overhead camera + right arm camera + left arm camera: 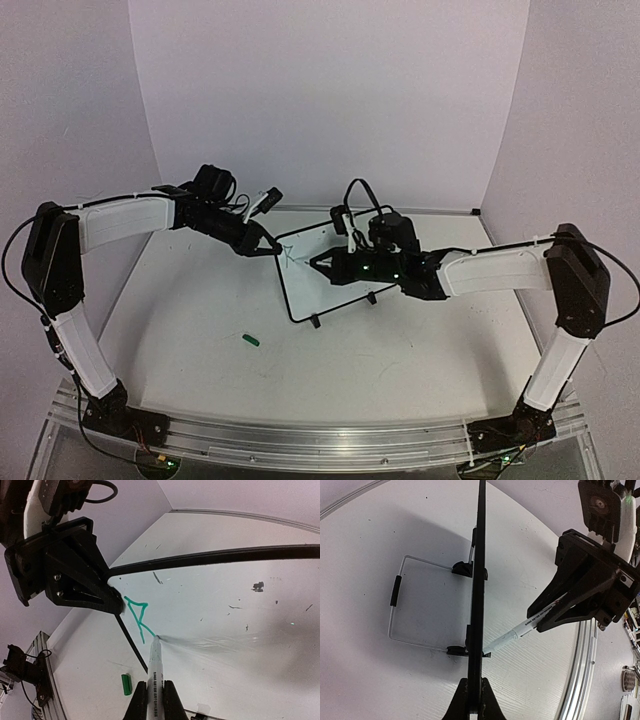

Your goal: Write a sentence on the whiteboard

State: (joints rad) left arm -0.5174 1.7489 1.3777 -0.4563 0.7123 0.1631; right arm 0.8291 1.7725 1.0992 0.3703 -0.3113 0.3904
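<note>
The whiteboard [335, 285] stands tilted on its feet mid-table. My left gripper [266, 246] is shut on its top-left frame edge; in the left wrist view my left gripper [474, 700] clamps the board's black frame [480, 580], which shows edge-on. My right gripper [320, 265] is shut on a white marker [155, 667], and the marker's tip touches the board face [225, 630]. Of the sentence, only a green "R" [137, 616] shows, just left of the tip. In the right wrist view my right gripper [155, 702] is at the bottom and my left gripper [111, 602] holds the board's corner.
The marker's green cap [249, 340] lies on the table in front of the board, also in the right wrist view [126, 684]. A wire stand [395, 590] props the board from behind. A metal rail [300, 435] runs along the near table edge.
</note>
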